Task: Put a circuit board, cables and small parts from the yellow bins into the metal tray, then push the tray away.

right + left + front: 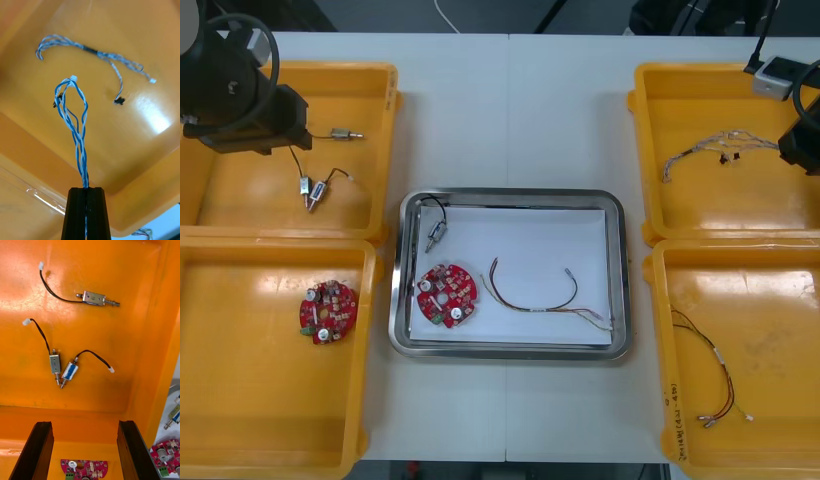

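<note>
The right gripper (86,189) is seen above the far right yellow bin (142,123). Its jaws are pressed together on a twisted blue and white cable (77,123), which is pinched at one end between the fingertips and rises from them in a long loop topped by a white connector. Beyond that loop, farther out from the jaws, a second blue and white cable (108,56) is laid on the bin floor, apart from the gripped one. The left gripper (84,423) is poised over the far left yellow bin (112,270) with its jaws spread wide and nothing between them. Ahead of the open jaws a lone small metal part (95,298) with a black lead is found farthest out, and two more small metal parts (55,363) are set side by side nearer the jaws, their tips close together. On the near side of the bin wall, in the gap between the two fingers, a round red circuit board (84,468) is seen lying in the near left yellow bin (260,400). In the front view the metal tray (620,260), white inside, is placed between the bins, well apart from both grippers. In it a second circuit board (446,293), a boxed metal part (435,235) with a black lead and a thin cable (535,295) are laid apart from one another.
</note>
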Tool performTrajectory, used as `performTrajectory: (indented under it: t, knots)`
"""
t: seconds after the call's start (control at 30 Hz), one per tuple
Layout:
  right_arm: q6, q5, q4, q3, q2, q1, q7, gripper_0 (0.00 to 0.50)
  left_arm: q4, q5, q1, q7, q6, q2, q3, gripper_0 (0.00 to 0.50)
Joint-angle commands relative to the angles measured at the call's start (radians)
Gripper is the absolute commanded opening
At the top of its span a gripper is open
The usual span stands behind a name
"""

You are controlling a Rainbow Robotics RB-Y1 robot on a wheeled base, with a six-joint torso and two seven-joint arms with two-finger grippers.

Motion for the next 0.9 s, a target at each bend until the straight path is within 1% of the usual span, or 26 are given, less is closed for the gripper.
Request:
performTrajectory:
  t: [0.03, 0.2, 0.33, 0.57, 0.67, 0.77, 0.9]
  knots:
    - [0.007, -0.032, -0.132, 0.012, -0.041, -0.018, -0.013, 0.0, 0.039, -0.032, 0.008, 0.029, -0.046, 0.048, 0.031, 0.5]
    - [0.007, -0.145, -0.22, 0.04, -0.041, -0.018, -0.013, 0.0, 0.106, -0.045, 0.008, 0.016, -0.107, 0.046, 0.029, 0.5]
    - [0.007, -0.211, -0.293, 0.083, -0.041, -0.018, -0.019, 0.0, 0.142, -0.053, 0.008, 0.0, -0.152, 0.046, 0.018, 0.5]
    - [0.007, -0.236, -0.446, 0.211, -0.041, -0.019, -0.031, 0.0, 0.197, -0.062, 0.008, -0.025, -0.21, 0.046, -0.009, 0.5]
    - [0.007, -0.248, -0.506, 0.262, -0.036, -0.021, -0.04, 0.0, 0.215, -0.078, 0.008, -0.031, -0.233, 0.046, -0.023, 0.5]
    - [0.007, -0.262, -0.552, 0.305, -0.021, -0.021, -0.048, 0.0, 0.244, -0.082, 0.008, -0.039, -0.259, 0.046, -0.039, 0.5]
    - [0.007, -0.28, -0.564, 0.35, 0.013, -0.033, -0.056, 0.0, 0.275, -0.088, 0.008, -0.043, -0.294, 0.046, -0.058, 0.5]
